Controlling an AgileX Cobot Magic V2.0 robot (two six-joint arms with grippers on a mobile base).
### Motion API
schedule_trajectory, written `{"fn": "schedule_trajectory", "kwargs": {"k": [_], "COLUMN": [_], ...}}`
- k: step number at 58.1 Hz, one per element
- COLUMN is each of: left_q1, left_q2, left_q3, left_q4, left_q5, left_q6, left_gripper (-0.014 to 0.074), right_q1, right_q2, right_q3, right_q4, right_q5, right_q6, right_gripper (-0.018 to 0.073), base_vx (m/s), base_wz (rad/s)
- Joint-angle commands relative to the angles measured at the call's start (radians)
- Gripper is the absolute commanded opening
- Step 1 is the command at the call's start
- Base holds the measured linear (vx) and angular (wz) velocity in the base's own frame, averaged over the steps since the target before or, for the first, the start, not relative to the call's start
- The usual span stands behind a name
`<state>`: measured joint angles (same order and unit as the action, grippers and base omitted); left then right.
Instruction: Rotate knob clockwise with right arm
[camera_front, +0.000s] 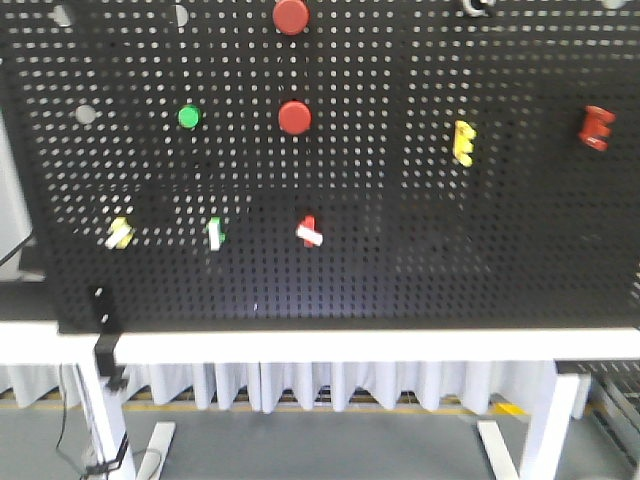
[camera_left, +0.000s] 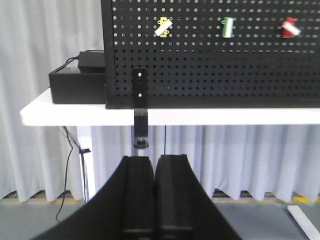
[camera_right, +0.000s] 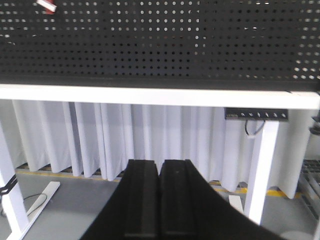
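Observation:
A black pegboard (camera_front: 400, 260) stands upright on a white table (camera_front: 350, 346). Its lower row carries three rotary knobs with white handles: yellow (camera_front: 118, 233), green (camera_front: 215, 234) and red (camera_front: 309, 233). They also show in the left wrist view: yellow (camera_left: 163, 26), green (camera_left: 227, 27), red (camera_left: 289, 28). The red one sits at the top left corner of the right wrist view (camera_right: 46, 5). My left gripper (camera_left: 154, 157) and my right gripper (camera_right: 160, 161) are both shut and empty, low in front of the table, well short of the board. Neither shows in the front view.
On the board are a yellow switch (camera_front: 463, 143), a red switch (camera_front: 596, 128), a green button (camera_front: 188, 117) and two red buttons (camera_front: 294, 117) (camera_front: 291, 15). A black clamp (camera_left: 140, 112) grips the table edge. A black box (camera_left: 77, 82) sits at the table's left end.

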<state>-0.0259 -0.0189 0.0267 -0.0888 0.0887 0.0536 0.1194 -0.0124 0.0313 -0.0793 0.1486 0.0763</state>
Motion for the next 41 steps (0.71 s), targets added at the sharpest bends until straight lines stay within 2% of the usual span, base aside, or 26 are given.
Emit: {"fn": "schedule_trajectory", "kwargs": {"k": [1, 41], "left_q1": [0.002, 0.002], "left_q2": [0.000, 0.000], "left_q3": [0.013, 0.013], "left_q4": [-0.002, -0.003], "left_q5": [-0.079, -0.079], "left_q6": [-0.002, -0.002], "left_gripper": [-0.0006, -0.0006], "right_q1": [-0.003, -0.003], "right_q2": [-0.006, -0.006], "right_q3": [0.005, 0.005], "right_q4": [-0.002, -0.002], "right_q5": [-0.087, -0.087], "right_q6": [-0.002, -0.002], "right_gripper": [-0.0009, -0.0009], "base_vx": [0.39, 0.35], "base_wz": [0.02, 0.01]}}
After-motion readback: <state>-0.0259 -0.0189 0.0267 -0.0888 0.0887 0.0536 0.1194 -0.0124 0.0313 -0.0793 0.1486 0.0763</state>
